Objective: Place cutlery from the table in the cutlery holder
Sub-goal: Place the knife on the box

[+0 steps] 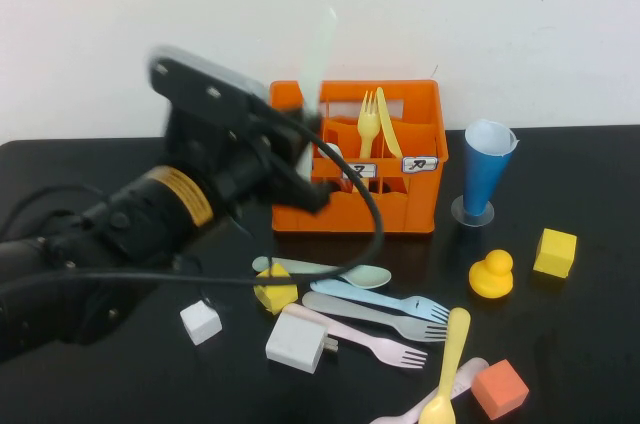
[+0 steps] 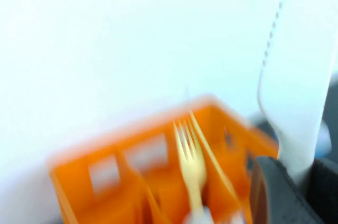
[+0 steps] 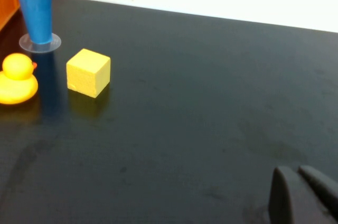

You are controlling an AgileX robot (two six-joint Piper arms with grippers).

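My left gripper (image 1: 303,156) is shut on a white knife (image 1: 321,52) and holds it upright over the left part of the orange cutlery holder (image 1: 410,212). In the left wrist view the knife (image 2: 298,76) rises from the gripper (image 2: 301,177) beside the holder (image 2: 132,182). A yellow fork (image 1: 368,124) and a yellow knife (image 1: 388,126) stand in the holder. On the table (image 1: 590,344) lie a pale green spoon (image 1: 345,272), a light blue fork (image 1: 385,298), a grey fork (image 1: 375,317), a pink fork (image 1: 372,341), a yellow spoon (image 1: 448,369) and a pink spoon (image 1: 455,387). My right gripper (image 3: 299,183) is shut and empty, low over bare table.
A blue cone cup (image 1: 486,172) stands right of the holder. A yellow duck (image 1: 491,274), yellow cubes (image 1: 555,252) (image 1: 275,290), an orange cube (image 1: 499,389), a white cube (image 1: 201,322) and a white block (image 1: 296,340) lie among the cutlery.
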